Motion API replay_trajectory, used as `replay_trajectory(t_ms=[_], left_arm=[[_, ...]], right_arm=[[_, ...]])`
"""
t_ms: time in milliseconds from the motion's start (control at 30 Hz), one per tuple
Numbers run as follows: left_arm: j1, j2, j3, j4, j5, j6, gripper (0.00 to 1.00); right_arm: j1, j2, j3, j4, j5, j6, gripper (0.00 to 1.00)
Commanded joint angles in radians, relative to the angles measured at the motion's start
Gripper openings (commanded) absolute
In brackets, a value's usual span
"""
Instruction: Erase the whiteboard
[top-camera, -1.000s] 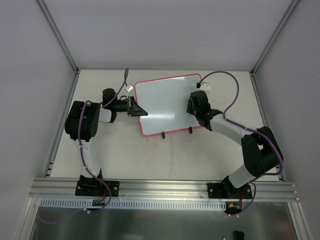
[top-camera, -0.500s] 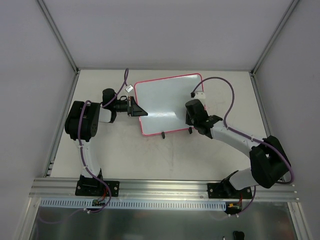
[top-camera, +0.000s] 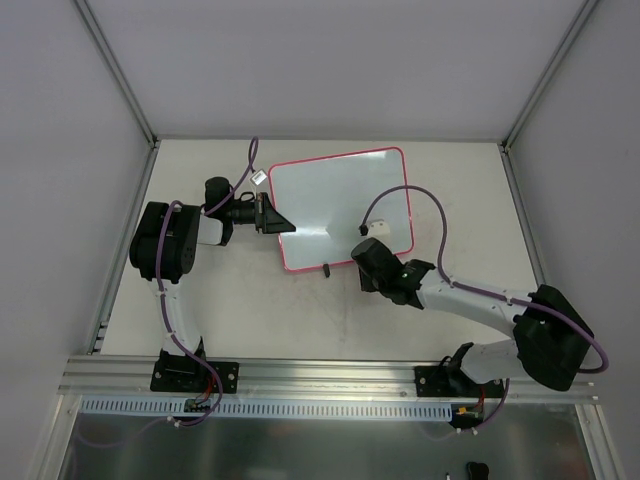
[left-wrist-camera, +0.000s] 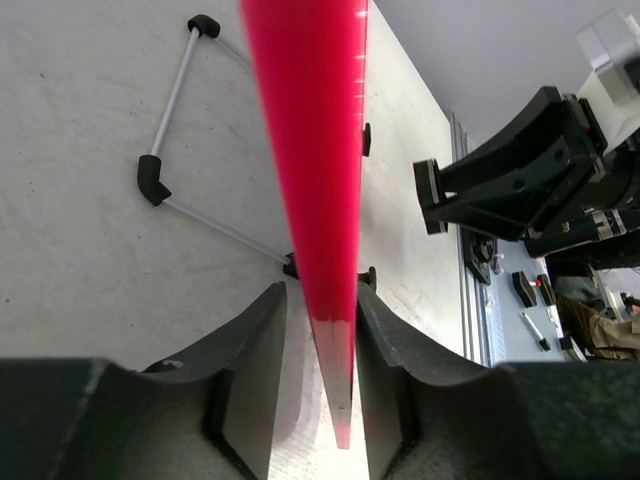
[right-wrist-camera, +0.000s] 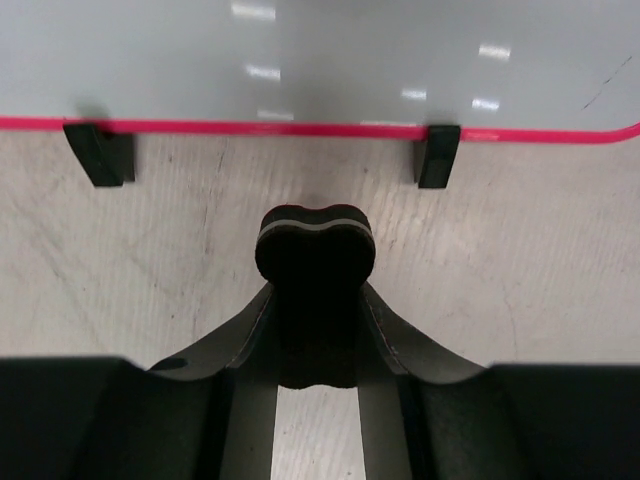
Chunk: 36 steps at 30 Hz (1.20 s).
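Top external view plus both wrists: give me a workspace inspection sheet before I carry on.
Surface: off-white table, scuffed.
Job's things: glossy white whiteboard with pink-red frame; thin dark mark near one corner.
Clutter: nothing seen.
Grippers: left gripper opening around the whiteboard's edge; right gripper shut on black bone-shaped eraser, just off the board's footed edge.
Cables: purple cable loops over the board.
Surroundings: grey walls, aluminium rail.

Whiteboard (top-camera: 340, 205) white, frame (right-wrist-camera: 250, 127) pink-red, feet (right-wrist-camera: 437, 155) black; eraser (right-wrist-camera: 316, 255) black, thin pale stripe, maybe grey
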Motion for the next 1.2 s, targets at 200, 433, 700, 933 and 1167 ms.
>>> replay_trajectory(t_ms=[200,433,700,933,1167], left_arm=[[-0.003,-0.007,-0.019,0.027,-0.01,0.056,0.4],[0.012,-0.007,-0.051,0.135,-0.013,-0.004,0.44],[0.023,0.007,-0.073,0.286,0.016,-0.108,0.51],[0.043,0.043,-0.093,0.516,0.04,-0.277,0.53],[0.059,0.042,-0.117,0.629,0.036,-0.36,0.56]], right_arm=[[0.123,0.053,-0.031,-0.106,-0.001,0.106,0.14],[0.169,0.09,-0.011,-0.126,0.006,0.112,0.77],[0.171,0.099,-0.002,-0.128,0.016,0.117,0.95],[0.174,0.1,-0.003,-0.126,0.025,0.123,0.95],[0.175,0.071,-0.009,-0.128,0.032,0.129,0.97]])
